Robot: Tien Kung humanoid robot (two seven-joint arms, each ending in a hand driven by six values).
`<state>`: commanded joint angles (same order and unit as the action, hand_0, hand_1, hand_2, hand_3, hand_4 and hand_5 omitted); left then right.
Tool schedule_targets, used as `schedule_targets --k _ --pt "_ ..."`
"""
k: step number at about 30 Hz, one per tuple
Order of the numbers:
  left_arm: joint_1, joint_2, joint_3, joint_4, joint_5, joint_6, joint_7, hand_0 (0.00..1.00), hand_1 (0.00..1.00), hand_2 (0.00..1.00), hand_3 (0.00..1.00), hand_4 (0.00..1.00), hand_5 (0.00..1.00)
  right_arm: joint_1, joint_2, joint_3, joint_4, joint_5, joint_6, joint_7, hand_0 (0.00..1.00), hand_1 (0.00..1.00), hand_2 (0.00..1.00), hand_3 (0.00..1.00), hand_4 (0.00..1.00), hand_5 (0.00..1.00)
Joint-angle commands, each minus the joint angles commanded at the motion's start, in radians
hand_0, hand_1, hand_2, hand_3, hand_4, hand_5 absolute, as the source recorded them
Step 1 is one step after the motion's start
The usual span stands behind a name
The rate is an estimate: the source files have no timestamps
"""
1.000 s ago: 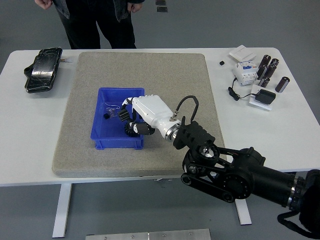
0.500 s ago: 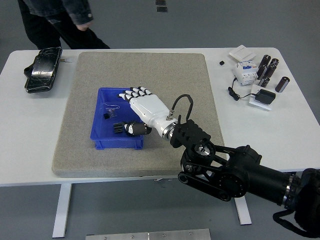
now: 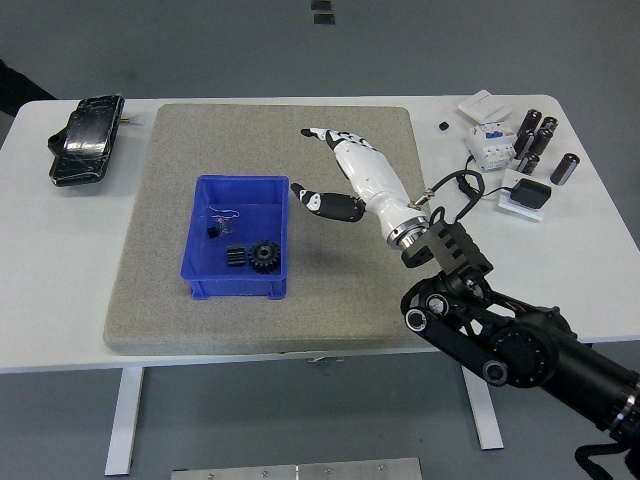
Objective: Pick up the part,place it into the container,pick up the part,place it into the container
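A blue bin sits on the grey mat. Inside it lie a black gear, a smaller black part, a tiny black piece and a small clear piece. My right hand is white with black fingertips. It hovers over the mat to the right of the bin, fingers spread, thumb pointing toward the bin, holding nothing. My left arm does not show.
A black pouch lies at the table's far left. At the far right are a white electrical module, several dark cylinders, a white box, a black adapter with cable and a small black cube.
My right hand opened over the bin, left the smaller black part inside, and then rose and moved right, away from the bin. The person at the far side walked off to the left.
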<state>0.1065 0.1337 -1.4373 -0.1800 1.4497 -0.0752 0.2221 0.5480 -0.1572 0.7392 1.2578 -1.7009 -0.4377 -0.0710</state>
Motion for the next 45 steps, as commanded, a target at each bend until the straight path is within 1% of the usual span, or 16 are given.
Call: schedule_targets --k 3,4,9,10,15,16,18,21,22,26,28,33,34,35,41,45 --pt "-0.001 0.001 0.001 0.000 -0.003 0.000 -0.001 0.666 0.644 0.607 0.620 0.682 0.640 -0.065 -0.003 0.090 0.014 0.103 0.010 0.091 0.919 0.843 0.831 0.807 0.724 0.338" --pt "-0.002 0.001 0.002 0.000 -0.004 0.000 -0.001 0.666 0.644 0.607 0.618 0.679 0.636 -0.084 -0.003 0.117 0.017 0.136 0.015 0.118 0.916 0.836 0.824 0.794 0.732 0.371" --pt "-0.005 0.006 0.001 0.000 -0.002 0.000 -0.001 0.666 0.644 0.607 0.618 0.679 0.636 -0.185 0.006 0.257 0.034 0.301 0.051 0.254 0.916 0.836 0.824 0.794 0.732 0.371" --pt "-0.005 0.007 0.002 0.000 -0.003 0.000 -0.001 0.666 0.644 0.607 0.620 0.681 0.631 -0.204 0.006 0.280 0.039 0.331 0.063 0.277 0.923 0.839 0.824 0.795 0.734 0.393" --pt "0.001 0.008 0.004 0.000 -0.006 0.001 -0.001 0.666 0.644 0.607 0.620 0.681 0.631 -0.305 -0.005 0.396 0.069 0.503 0.157 0.394 0.923 0.839 0.824 0.795 0.734 0.393" --pt "0.003 0.008 0.004 0.000 -0.007 0.001 -0.001 0.667 0.644 0.608 0.619 0.680 0.629 -0.322 -0.008 0.412 0.074 0.534 0.176 0.413 0.913 0.839 0.823 0.813 0.929 0.644" --pt "0.006 0.006 0.005 0.000 -0.008 0.001 -0.001 0.667 0.644 0.608 0.619 0.680 0.629 -0.361 -0.013 0.431 0.084 0.603 0.217 0.449 0.913 0.839 0.823 0.813 0.929 0.644" --pt "0.010 0.004 0.004 0.000 -0.007 0.001 0.000 0.667 0.644 0.608 0.619 0.680 0.629 -0.403 -0.015 0.440 0.088 0.687 0.270 0.472 0.913 0.839 0.823 0.813 0.929 0.644" --pt "0.011 0.004 0.003 0.000 -0.005 0.001 0.001 0.667 0.644 0.608 0.620 0.680 0.626 -0.412 -0.014 0.442 0.083 0.709 0.281 0.473 0.914 0.825 0.825 0.825 0.998 0.998" --pt "0.011 0.007 -0.006 0.000 0.004 0.000 0.003 0.667 0.644 0.608 0.620 0.680 0.626 -0.430 -0.010 0.443 0.050 0.788 0.297 0.467 0.914 0.825 0.825 0.825 0.998 0.998" --pt "0.010 0.009 -0.011 0.000 0.009 -0.001 0.003 0.667 0.644 0.609 0.618 0.688 0.618 -0.432 -0.011 0.435 0.035 0.810 0.297 0.463 0.893 0.818 0.844 0.832 0.998 0.998" --pt "0.010 0.011 -0.015 0.000 0.020 -0.003 0.004 0.667 0.644 0.609 0.618 0.688 0.618 -0.434 -0.009 0.406 0.004 0.862 0.304 0.462 0.893 0.818 0.844 0.832 0.998 0.998" --pt "0.010 0.011 -0.016 0.000 0.021 -0.003 0.004 0.667 0.644 0.610 0.618 0.690 0.611 -0.435 -0.008 0.402 -0.001 0.869 0.305 0.463 0.862 0.805 0.842 0.833 0.998 0.998" --pt "0.009 0.012 -0.015 0.000 0.022 -0.004 0.004 0.667 0.644 0.610 0.618 0.690 0.611 -0.435 -0.007 0.398 -0.006 0.877 0.306 0.463 0.862 0.805 0.842 0.833 0.998 0.998" --pt "0.006 0.018 -0.018 0.000 0.030 -0.005 0.005 0.667 0.644 0.611 0.619 0.691 0.609 -0.436 -0.007 0.393 -0.011 0.897 0.317 0.460 0.853 0.785 0.842 0.824 0.998 0.998" --pt "0.006 0.017 -0.019 0.000 0.030 -0.005 0.005 0.667 0.644 0.611 0.619 0.691 0.609 -0.434 -0.009 0.403 -0.007 0.898 0.319 0.458 0.853 0.785 0.842 0.824 0.998 0.998"
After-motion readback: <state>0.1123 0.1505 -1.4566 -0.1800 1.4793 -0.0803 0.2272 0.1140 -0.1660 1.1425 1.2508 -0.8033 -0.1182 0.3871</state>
